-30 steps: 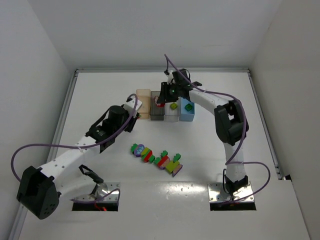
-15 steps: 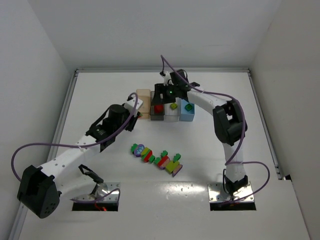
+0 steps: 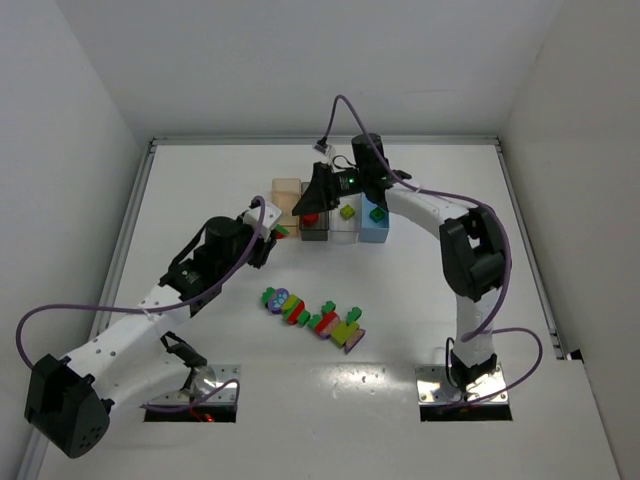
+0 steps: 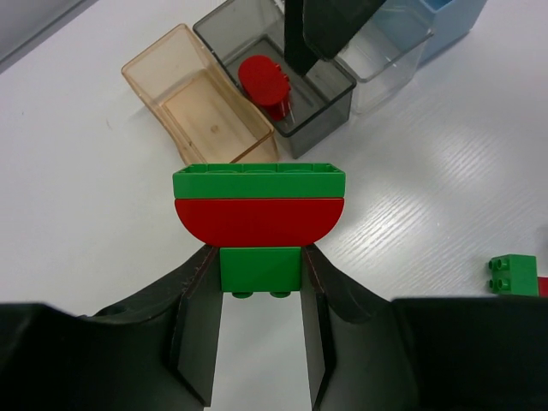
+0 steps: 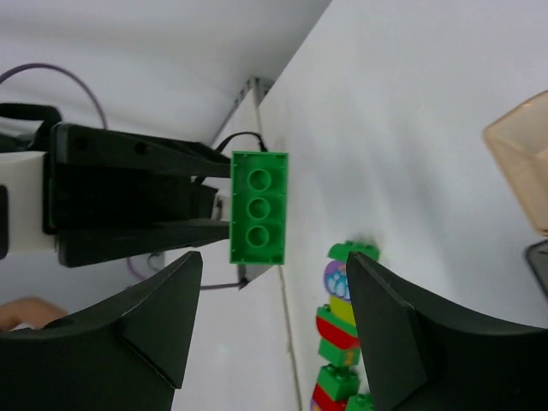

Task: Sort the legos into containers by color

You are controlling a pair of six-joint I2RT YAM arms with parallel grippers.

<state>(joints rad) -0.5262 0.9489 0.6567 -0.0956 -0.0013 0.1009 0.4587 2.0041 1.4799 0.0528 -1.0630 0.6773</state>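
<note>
My left gripper [image 3: 272, 232] [image 4: 259, 259] is shut on the bottom green brick of a green-red-green lego cluster [image 4: 259, 221], held just in front of the tan container [image 4: 205, 107] [image 3: 287, 194]. The dark grey container [image 4: 324, 101] [image 3: 315, 230] holds a red lego [image 4: 265, 81]. My right gripper [image 3: 306, 205] [image 5: 274, 282] hangs open and empty over the tan and grey containers, facing the left gripper's cluster [image 5: 259, 218]. A lime lego [image 3: 347, 212] lies in the clear container [image 3: 345, 232] and a green one [image 3: 377, 213] in the light blue container [image 3: 375, 233].
A row of joined green, red, lime and purple legos [image 3: 315, 318] [image 5: 341, 342] lies mid-table between the arm bases. A loose end of it, a green brick [image 4: 514, 272], shows at the right in the left wrist view. White walls ring the table.
The right gripper opened and let the red lego drop into the dark grey container, then swung left. The left arm rose slightly, still holding its cluster.
</note>
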